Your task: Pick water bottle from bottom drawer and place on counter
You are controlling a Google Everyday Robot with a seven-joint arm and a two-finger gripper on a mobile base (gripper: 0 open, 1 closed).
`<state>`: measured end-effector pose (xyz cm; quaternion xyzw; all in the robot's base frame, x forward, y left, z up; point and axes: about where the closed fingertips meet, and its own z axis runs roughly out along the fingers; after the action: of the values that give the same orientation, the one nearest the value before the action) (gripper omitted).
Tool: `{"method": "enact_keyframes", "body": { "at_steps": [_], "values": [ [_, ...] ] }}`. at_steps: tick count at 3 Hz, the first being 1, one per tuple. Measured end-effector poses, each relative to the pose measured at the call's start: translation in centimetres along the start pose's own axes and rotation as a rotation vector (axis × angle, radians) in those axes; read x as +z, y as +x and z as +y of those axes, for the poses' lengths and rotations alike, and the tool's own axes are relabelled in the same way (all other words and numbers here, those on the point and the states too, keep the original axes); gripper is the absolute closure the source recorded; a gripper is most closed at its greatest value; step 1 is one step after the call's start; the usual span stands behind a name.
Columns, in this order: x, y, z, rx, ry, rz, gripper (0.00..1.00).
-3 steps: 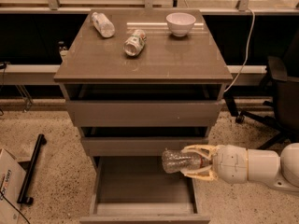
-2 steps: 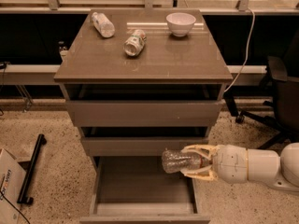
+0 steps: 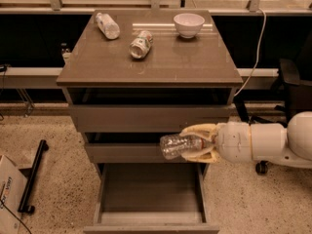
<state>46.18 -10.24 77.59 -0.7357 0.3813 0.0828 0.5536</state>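
Observation:
The water bottle (image 3: 176, 146), clear and ribbed with a bit of red label showing, lies on its side in my gripper (image 3: 188, 144). The cream fingers (image 3: 197, 129) are shut on it above and below. It hangs in front of the middle drawer's front, above the open bottom drawer (image 3: 151, 189), whose bare inside holds nothing. The counter (image 3: 161, 62) is the glossy top slab above, well over the gripper. My white arm reaches in from the right.
On the counter lie a clear bottle with a white label (image 3: 107, 25), a green-and-white can and a white bowl (image 3: 189, 24). A black bar (image 3: 32, 177) and a box (image 3: 9, 195) are on the floor at left; a chair (image 3: 294, 89) stands at right.
The gripper has lifted the water bottle up and slightly left, from just over the open bottom drawer to the height of the middle drawer's front.

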Motion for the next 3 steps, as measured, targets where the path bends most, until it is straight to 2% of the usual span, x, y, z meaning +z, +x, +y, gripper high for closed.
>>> {"method": "enact_keyframes", "body": {
  "at_steps": [2, 3],
  "values": [
    [2.2, -3.8, -6.3, -0.248, -0.062, -0.015, 1.0],
    [2.9, -5.2, -9.1, -0.354, -0.088, 0.003, 1.0]
  ]
}}
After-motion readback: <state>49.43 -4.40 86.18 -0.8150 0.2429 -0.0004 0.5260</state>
